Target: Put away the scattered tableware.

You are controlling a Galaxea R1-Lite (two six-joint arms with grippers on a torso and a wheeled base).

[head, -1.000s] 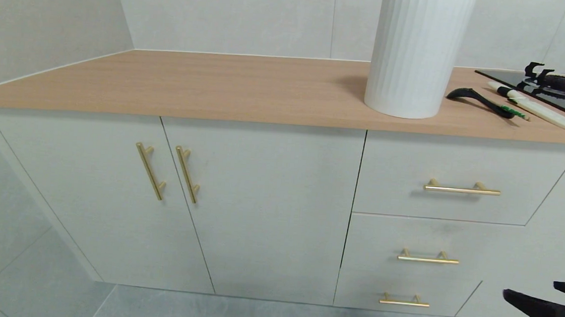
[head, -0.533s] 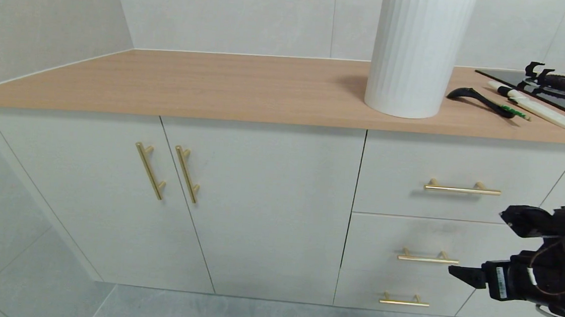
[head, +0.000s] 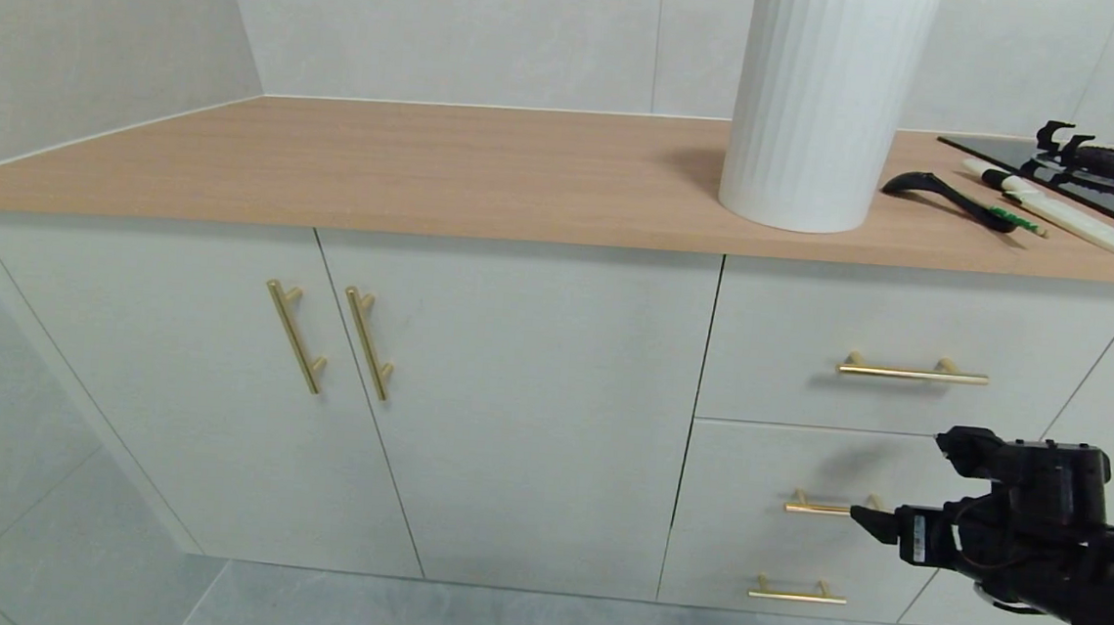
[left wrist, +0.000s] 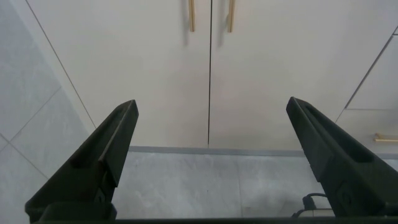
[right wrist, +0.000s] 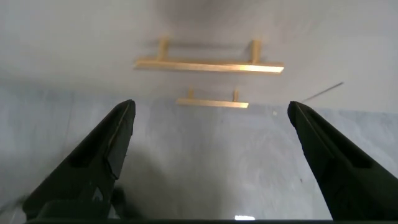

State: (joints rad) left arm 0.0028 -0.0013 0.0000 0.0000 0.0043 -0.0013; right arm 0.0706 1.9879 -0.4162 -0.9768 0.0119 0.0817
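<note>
Nothing stowed yet: utensils (head: 938, 192) sit on the counter (head: 430, 166), drawers (head: 782, 456) shut, our right claw (head: 901, 477) spread beside a handle (head: 818, 508).

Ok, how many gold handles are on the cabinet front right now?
5. Upright: the left door handle and right door handle, beside the door seam. Horizontal: the top drawer handle, middle drawer handle (its end behind the right gripper) and bottom drawer handle.
</note>
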